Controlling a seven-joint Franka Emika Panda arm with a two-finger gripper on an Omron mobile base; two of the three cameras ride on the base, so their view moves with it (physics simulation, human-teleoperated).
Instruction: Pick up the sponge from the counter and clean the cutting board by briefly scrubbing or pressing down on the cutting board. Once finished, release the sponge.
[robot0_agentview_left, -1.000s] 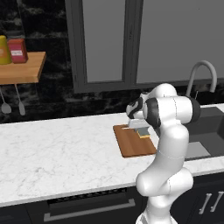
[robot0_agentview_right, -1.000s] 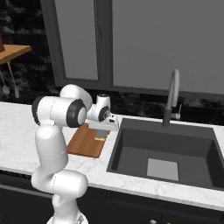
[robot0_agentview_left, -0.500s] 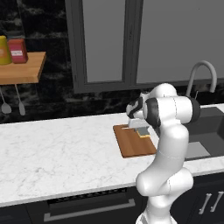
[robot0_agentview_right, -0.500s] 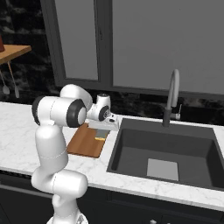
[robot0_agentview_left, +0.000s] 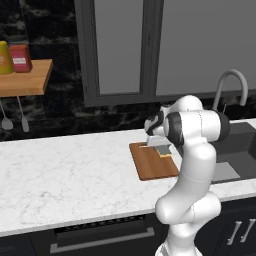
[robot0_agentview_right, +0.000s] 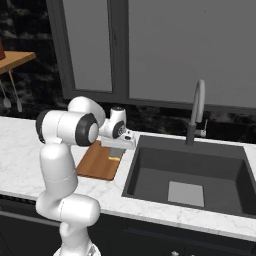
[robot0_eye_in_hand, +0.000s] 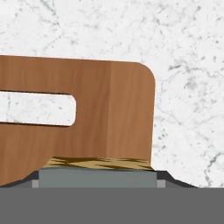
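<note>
Reddish-brown cutting board (robot0_agentview_left: 152, 162) carries the sponge (robot0_agentview_left: 164, 151), apparently gripped by the hand (robot0_agentview_left: 161, 145).

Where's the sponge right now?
The sponge is under the pincer, over the cutting board's far end near the sink; whether it touches the board is unclear.

Glossy white rounded arm segments, dark grey joint rings, bulbous white base

A dark sink (robot0_agentview_right: 185, 170) with a curved faucet (robot0_agentview_right: 197, 112); a wooden wall shelf (robot0_agentview_left: 25, 80) carries a red canister (robot0_agentview_left: 20, 58).
</note>
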